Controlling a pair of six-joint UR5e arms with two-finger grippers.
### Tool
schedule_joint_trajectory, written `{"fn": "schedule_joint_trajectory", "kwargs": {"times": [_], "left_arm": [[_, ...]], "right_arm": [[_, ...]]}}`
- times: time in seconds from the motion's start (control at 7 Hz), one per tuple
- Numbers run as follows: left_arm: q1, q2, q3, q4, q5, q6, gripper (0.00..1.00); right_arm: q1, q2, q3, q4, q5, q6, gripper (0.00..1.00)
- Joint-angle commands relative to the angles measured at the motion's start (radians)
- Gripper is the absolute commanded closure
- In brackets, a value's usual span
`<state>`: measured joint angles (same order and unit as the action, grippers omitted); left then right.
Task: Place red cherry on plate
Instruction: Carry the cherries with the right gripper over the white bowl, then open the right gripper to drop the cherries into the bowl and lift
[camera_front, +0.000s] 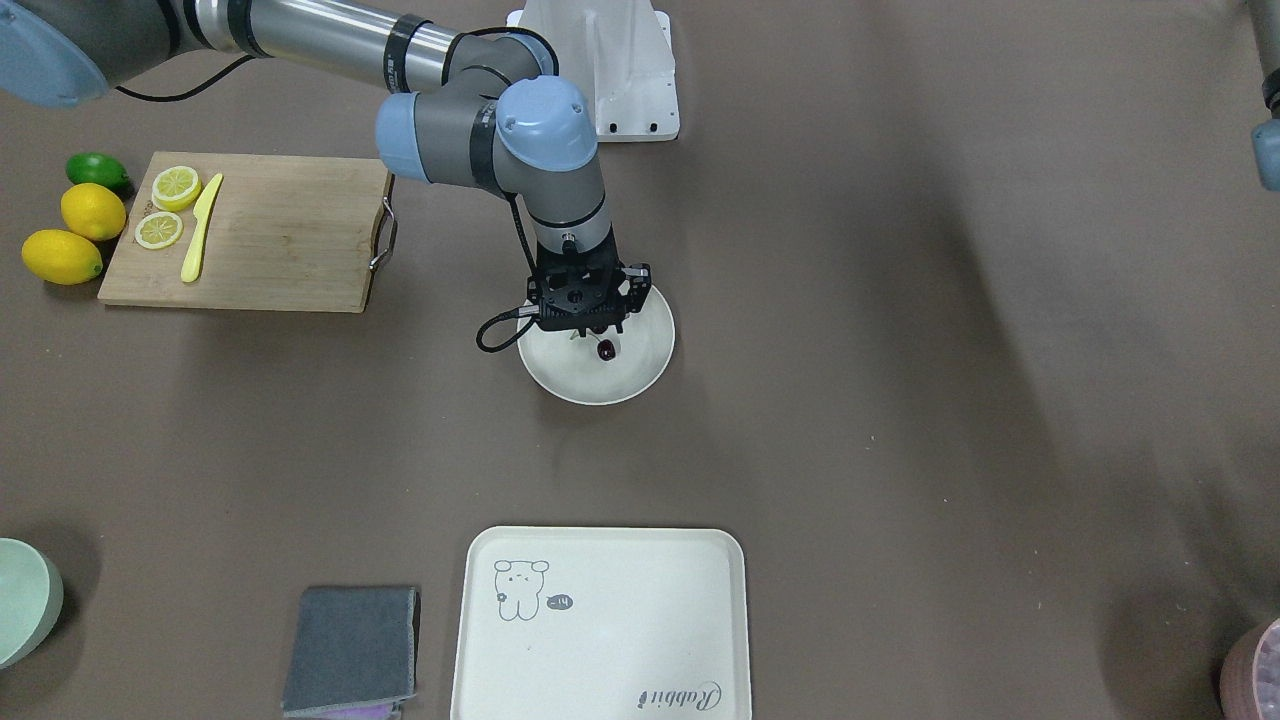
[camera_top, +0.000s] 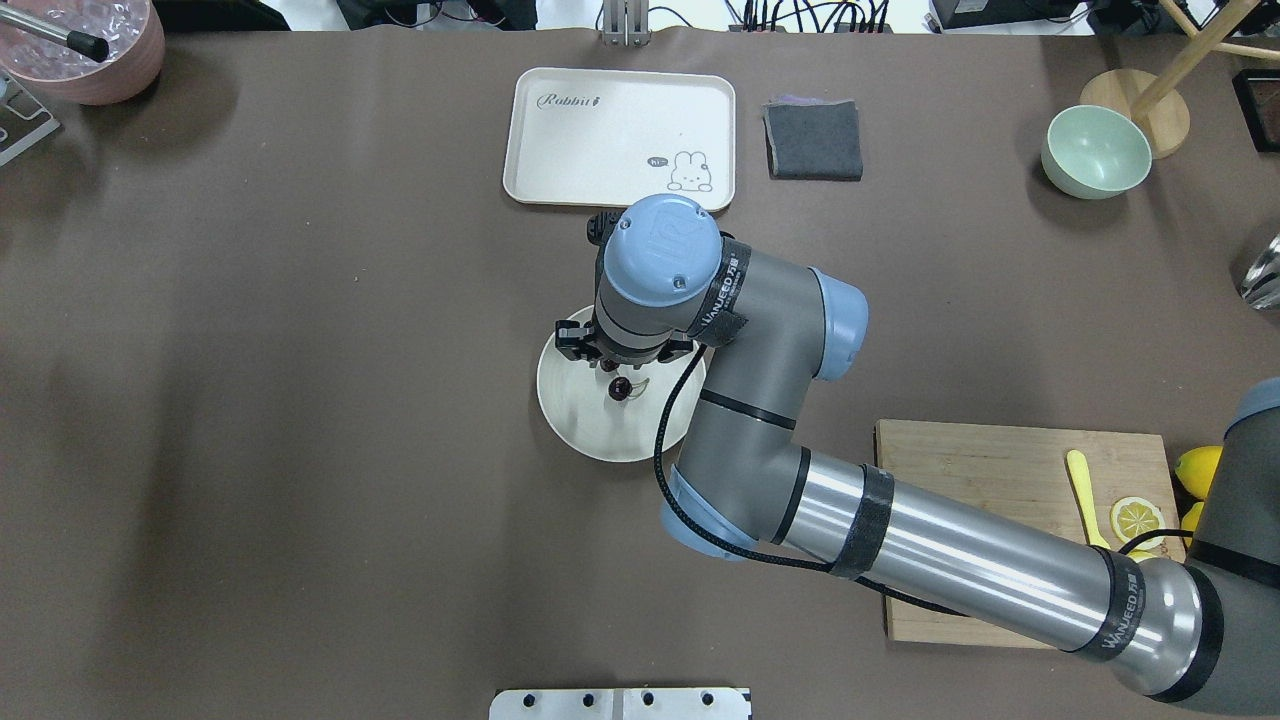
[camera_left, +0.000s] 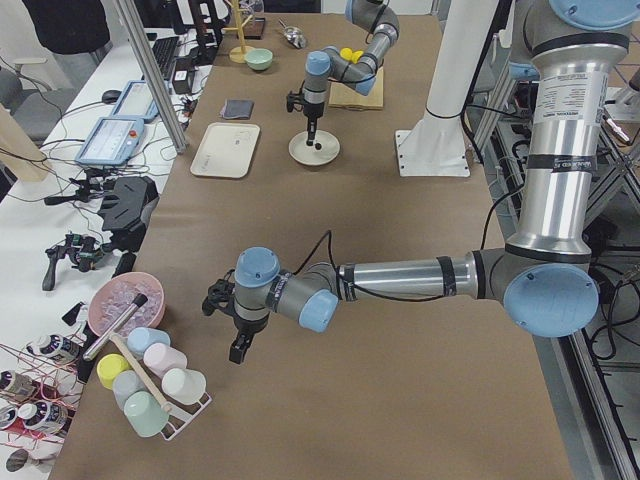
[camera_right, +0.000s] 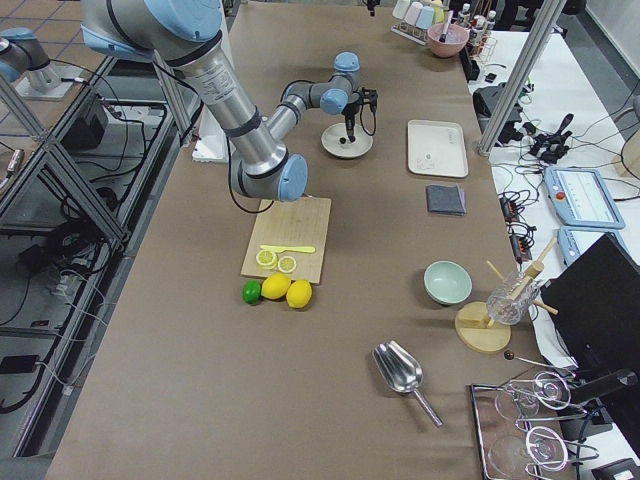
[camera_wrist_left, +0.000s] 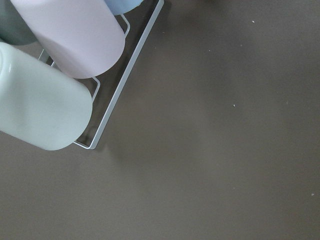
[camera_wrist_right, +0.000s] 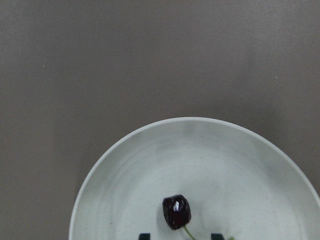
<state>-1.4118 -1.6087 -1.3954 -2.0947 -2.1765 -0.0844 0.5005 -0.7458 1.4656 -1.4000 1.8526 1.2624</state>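
"What was in the plate (camera_front: 600, 386)?"

"The red cherry (camera_front: 606, 350), lying near its middle. I made out one whole dark fruit and a thin stem. The right gripper (camera_wrist_right: 180, 236) hung just over the plate and partly hid a second one. Its fingers stood parted, gripping nothing."

"And the left gripper (camera_left: 239, 353)?"

"Well apart from the plate, near a rack of cups (camera_left: 150, 385). It was too small to tell whether its fingers were spread."

"Anything else?"

"Away from the plate, a cutting board (camera_front: 280, 240) carried two lemon slices (camera_front: 176, 187) and one yellow knife (camera_front: 200, 228), with two lemons (camera_front: 93, 211) and one lime (camera_front: 97, 170) beside it."
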Motion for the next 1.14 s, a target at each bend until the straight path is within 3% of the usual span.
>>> {"fn": "schedule_joint_trajectory", "kwargs": {"times": [0.0, 0.14, 0.29, 0.57, 1.0], "left_arm": [[-0.030, 0.006, -0.008, -0.001, -0.092, -0.002, 0.02], [-0.035, 0.010, -0.028, 0.001, -0.132, -0.003, 0.02], [-0.036, 0.036, -0.080, 0.019, -0.146, -0.015, 0.02], [-0.038, 0.061, -0.309, 0.311, -0.146, -0.009, 0.02], [-0.087, 0.052, -0.333, 0.366, -0.144, -0.006, 0.02]], "right_arm": [[0.001, -0.006, 0.105, -0.136, 0.004, 0.032, 0.00], [0.047, -0.033, 0.192, -0.251, 0.008, 0.009, 0.00], [0.115, -0.126, 0.313, -0.340, 0.066, -0.096, 0.00], [0.318, -0.402, 0.514, -0.386, 0.227, -0.318, 0.00], [0.620, -0.679, 0.515, -0.387, 0.332, -0.795, 0.00]]}}
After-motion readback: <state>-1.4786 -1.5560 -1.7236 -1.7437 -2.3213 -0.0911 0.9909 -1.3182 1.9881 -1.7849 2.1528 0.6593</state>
